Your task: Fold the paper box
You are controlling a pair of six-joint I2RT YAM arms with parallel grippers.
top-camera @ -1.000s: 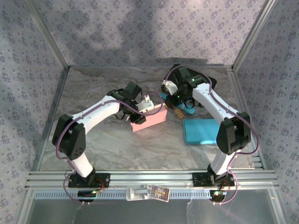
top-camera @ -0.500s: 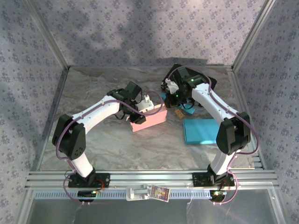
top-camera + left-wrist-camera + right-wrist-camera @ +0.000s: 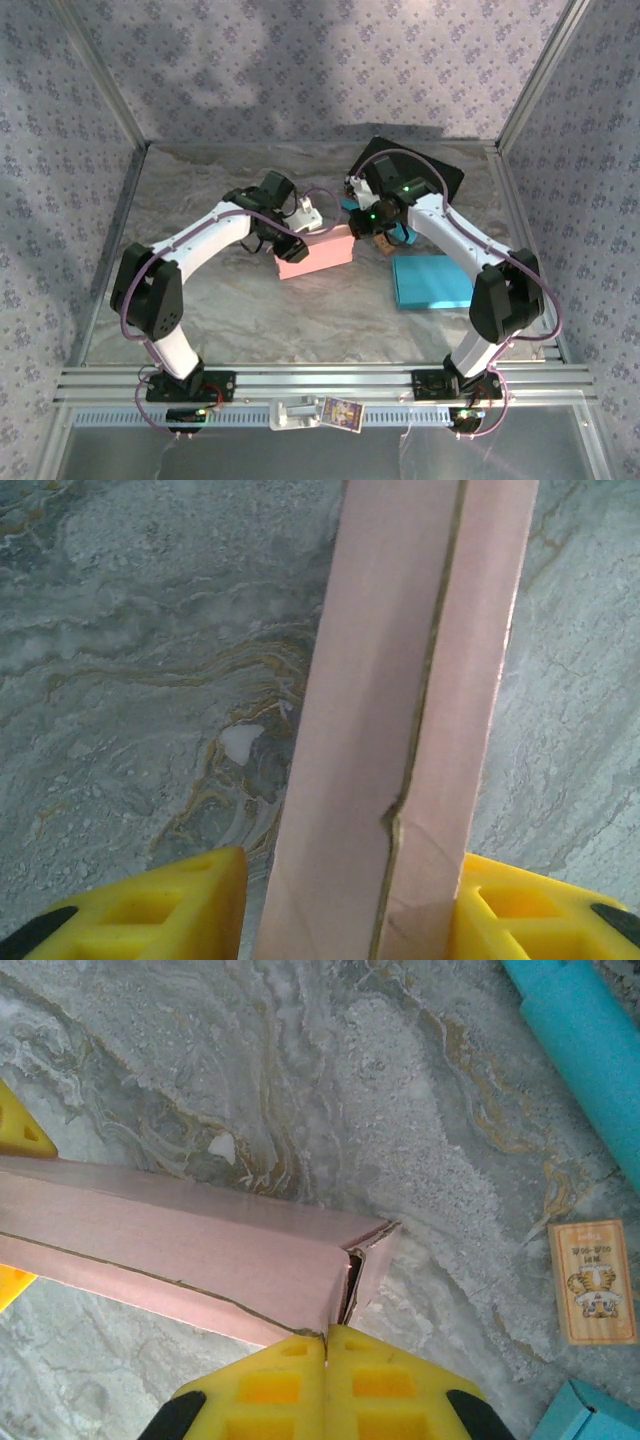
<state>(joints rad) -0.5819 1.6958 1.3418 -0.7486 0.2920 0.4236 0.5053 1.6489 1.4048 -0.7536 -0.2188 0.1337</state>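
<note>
**Right arm swung in on the pink box, black board now uncovered**

Compared with a second ago, the right arm has dropped down and toward 9 o'clock, so the black board [image 3: 425,178] behind it is exposed. The left arm and the box have nudged a touch toward 10 o'clock.

Right pincer [image 3: 327,1360]: its yellow fingers are pressed flat together, tips right at the open end corner of the pink box [image 3: 200,1250]. Can't tell if a sliver of flap is caught between them. Left pincer [image 3: 355,905]: opening around the other end, one finger beside each long face.

The box lies on its side mid-table [image 3: 220,300], running roughly 8 to 2 o'clock.

Handling guess: it's thin card, very light and hollow. So it's stiff along the panels but easy to crush in the middle, and the seam already has a kink near the left pincer. It probably slides on that smooth top, so one end needs pinning. I'd hold it at the ends and along the fold lines, and push the flaps rather than squeeze them.

Count:
- one pink box
- two pincers
- one flat blue box [image 3: 432,280] at 4 o'clock of the pink one
- one more blue piece [image 3: 580,1050] at 1 o'clock of the right pincer
- one small printed card [image 3: 593,1282] at 3 o'clock of it
- one black board
</note>
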